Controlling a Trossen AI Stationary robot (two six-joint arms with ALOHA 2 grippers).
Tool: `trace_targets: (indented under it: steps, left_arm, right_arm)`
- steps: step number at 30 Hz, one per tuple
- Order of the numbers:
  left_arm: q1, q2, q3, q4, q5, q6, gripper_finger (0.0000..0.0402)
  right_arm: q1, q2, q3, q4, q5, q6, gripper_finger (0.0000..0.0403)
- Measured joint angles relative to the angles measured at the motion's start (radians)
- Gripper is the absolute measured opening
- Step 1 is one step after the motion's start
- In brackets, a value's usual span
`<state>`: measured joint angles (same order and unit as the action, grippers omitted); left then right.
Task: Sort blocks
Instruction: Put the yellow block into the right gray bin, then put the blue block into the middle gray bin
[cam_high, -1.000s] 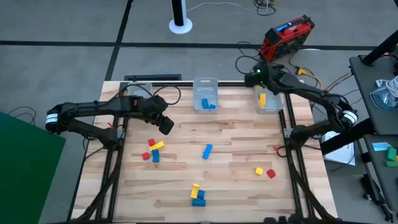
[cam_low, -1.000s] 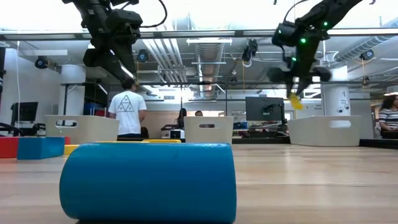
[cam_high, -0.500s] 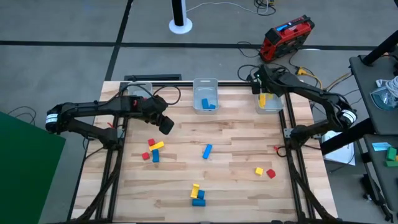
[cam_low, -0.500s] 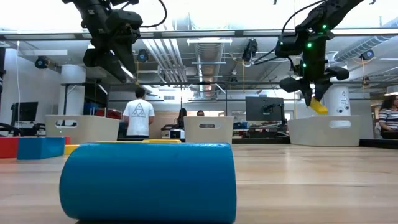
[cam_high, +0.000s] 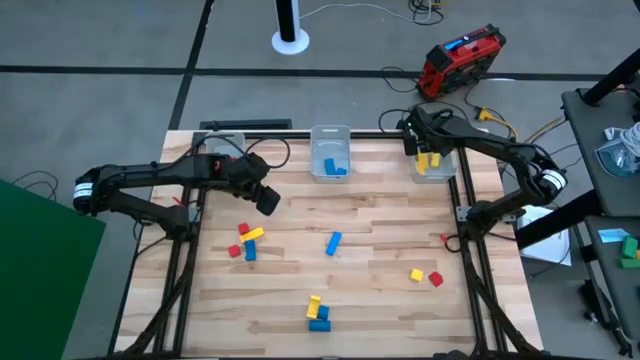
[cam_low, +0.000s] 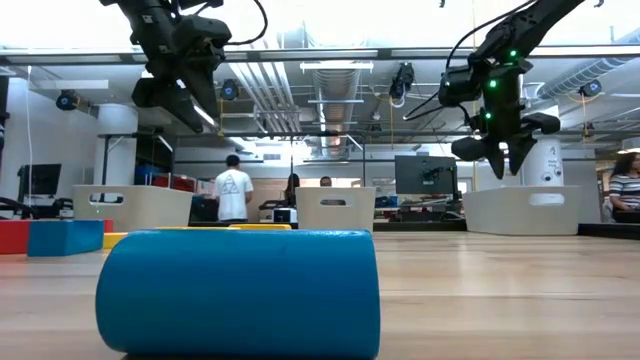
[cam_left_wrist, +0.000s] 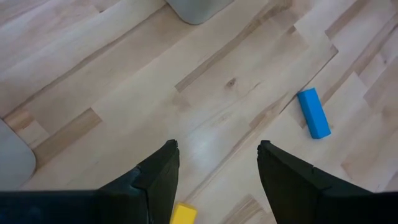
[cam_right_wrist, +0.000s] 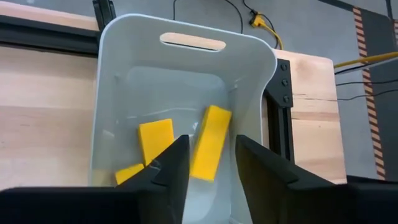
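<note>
the wooden table (cam_high: 380, 235) was seen strewn with loose red, blue and yellow blocks (cam_high: 330, 243). the right-hand bin (cam_right_wrist: 186, 81) was found holding yellow blocks (cam_right_wrist: 210, 143); the right gripper (cam_right_wrist: 208, 163) was held above it, jaws apart and empty, so a drop appeared just done. the left gripper (cam_left_wrist: 214, 163), jaws apart, was poised over the table; a descent onto a block was judged next.

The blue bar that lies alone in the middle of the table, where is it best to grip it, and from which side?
Probably from straight above, at mid-length of the blue bar, fingers closing across its narrow width. It lies flat and slanted with bare wood all around, so the long sides are free. The left gripper, open, is nearer.
</note>
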<state>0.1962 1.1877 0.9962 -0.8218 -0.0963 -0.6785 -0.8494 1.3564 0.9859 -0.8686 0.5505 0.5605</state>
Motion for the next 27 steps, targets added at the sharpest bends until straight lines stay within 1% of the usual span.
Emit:
trace_targets:
  steps: [5, 12, 14, 21, 24, 27]
  left_arm:
    - [0.0, 0.0, 0.0, 0.0, 0.0, -0.012, 0.0194]
    - [0.0, 0.0, 0.0, 0.001, 0.0, -0.02, 0.0194]
    - [0.0, 0.0, 0.0, 0.002, 0.001, -0.021, 0.0194]
    - [-0.001, 0.0, 0.0, 0.018, 0.011, -0.042, 0.0194]
    - [-0.008, 0.0, 0.0, 0.046, 0.035, -0.055, 0.0194]
    - [-0.037, 0.0, 0.0, 0.089, 0.035, -0.091, 0.0194]
  right_arm:
    - [0.007, -0.022, 0.0, 0.001, -0.013, -0.033, 0.0074]
    - [0.059, -0.092, 0.005, 0.022, -0.11, -0.049, 0.0016]
    - [0.085, -0.11, 0.005, 0.022, -0.138, -0.048, 0.0011]
    - [0.195, -0.162, 0.005, 0.021, -0.22, -0.024, 0.0012]
    - [0.256, -0.179, 0.005, 0.014, -0.231, 0.026, 0.0012]
    - [0.323, -0.198, 0.005, 0.013, -0.247, 0.079, 0.0012]
